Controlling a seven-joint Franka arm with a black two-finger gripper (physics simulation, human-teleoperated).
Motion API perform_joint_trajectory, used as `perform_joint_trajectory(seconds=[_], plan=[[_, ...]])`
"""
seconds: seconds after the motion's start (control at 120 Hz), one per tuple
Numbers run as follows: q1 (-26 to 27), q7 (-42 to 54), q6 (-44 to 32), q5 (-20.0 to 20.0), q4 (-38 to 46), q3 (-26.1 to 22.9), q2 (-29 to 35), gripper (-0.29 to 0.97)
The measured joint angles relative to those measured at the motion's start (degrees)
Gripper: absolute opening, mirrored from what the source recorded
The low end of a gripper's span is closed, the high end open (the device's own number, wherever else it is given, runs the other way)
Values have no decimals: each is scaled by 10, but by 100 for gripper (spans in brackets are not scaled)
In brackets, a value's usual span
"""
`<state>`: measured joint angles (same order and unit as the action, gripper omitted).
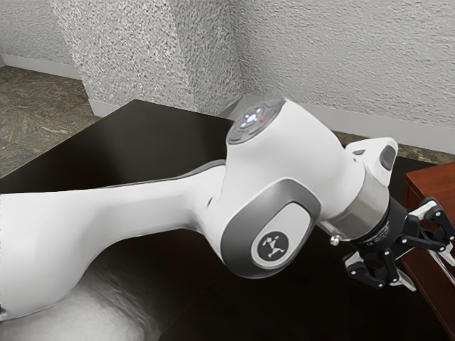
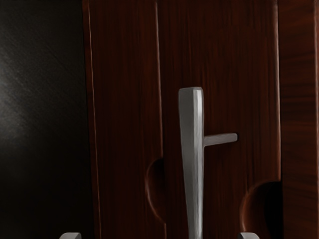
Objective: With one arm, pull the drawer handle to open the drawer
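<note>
The reddish-brown wooden drawer cabinet [image 1: 431, 186] stands at the exterior view's right edge on the dark table [image 1: 135, 149]. In the wrist view its drawer front [image 2: 224, 74] is close ahead, carrying a slim metal bar handle [image 2: 191, 149] on a short post [image 2: 220, 140]. My black gripper [image 1: 425, 254] sits right at the cabinet's front. It is open, and its two grey fingertips [image 2: 70, 235] stand wide apart on either side of the handle bar without touching it. The drawer front looks flush with the cabinet frame.
My white arm [image 1: 213, 213] stretches across the dark table from the exterior view's left. A rough grey wall and pillar [image 1: 135, 50] stand behind the table. A strip of table surface [image 2: 40, 124] shows beside the cabinet in the wrist view.
</note>
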<state>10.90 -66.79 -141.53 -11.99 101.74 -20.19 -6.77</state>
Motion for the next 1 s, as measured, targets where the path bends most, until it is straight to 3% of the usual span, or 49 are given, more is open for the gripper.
perform_joint_trajectory(seconds=[1.0], plan=[[1,-1,-25,6,1,1,-17,16]])
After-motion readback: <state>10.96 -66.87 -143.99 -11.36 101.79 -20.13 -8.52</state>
